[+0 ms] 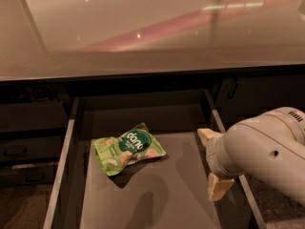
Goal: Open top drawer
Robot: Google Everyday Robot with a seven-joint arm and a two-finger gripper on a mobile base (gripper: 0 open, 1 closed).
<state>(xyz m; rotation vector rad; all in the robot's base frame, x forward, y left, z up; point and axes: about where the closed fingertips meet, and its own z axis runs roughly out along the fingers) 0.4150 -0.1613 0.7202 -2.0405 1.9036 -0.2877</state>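
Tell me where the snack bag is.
The green snack bag lies left of centre on the open top drawer floor; the gripper hovers by the right rail.

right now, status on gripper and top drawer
Gripper open, empty, over the right edge of top drawer. Drawer pulled well out. Green snack bag lies inside, apart from gripper.
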